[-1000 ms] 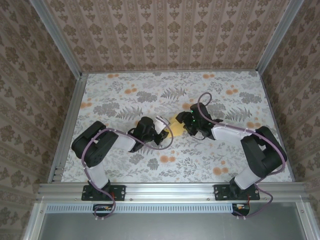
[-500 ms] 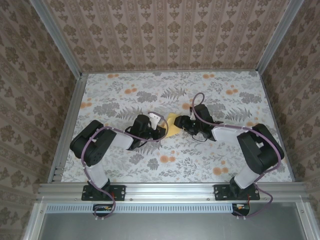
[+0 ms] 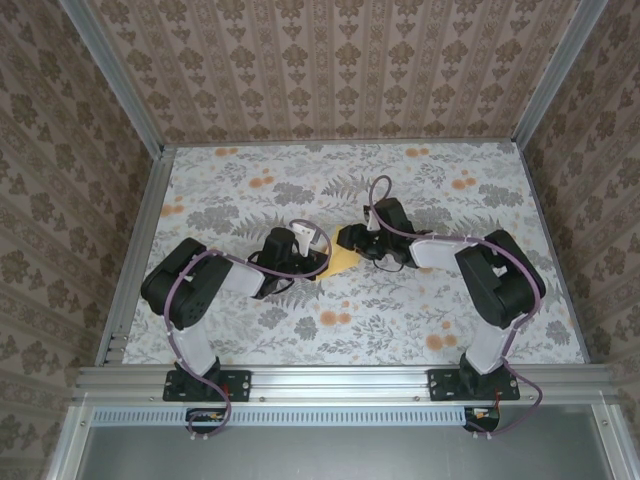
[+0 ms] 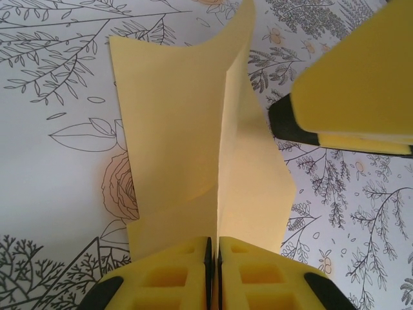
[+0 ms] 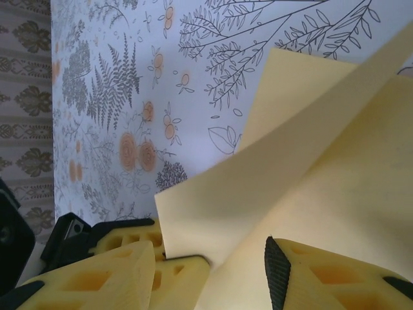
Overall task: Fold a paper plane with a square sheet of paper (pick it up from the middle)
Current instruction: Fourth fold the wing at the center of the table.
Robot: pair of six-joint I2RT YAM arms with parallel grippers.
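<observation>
Soft, even overhead light falls on the grey floral tablecloth (image 3: 250, 330), and shadows around the thin yellow creased square sheet of paper (image 3: 347, 262) are faint. In the left wrist view the sheet is sharp. In the right wrist view its near edge blurs, and the cloth left of it looks bright, slightly washed out.
</observation>
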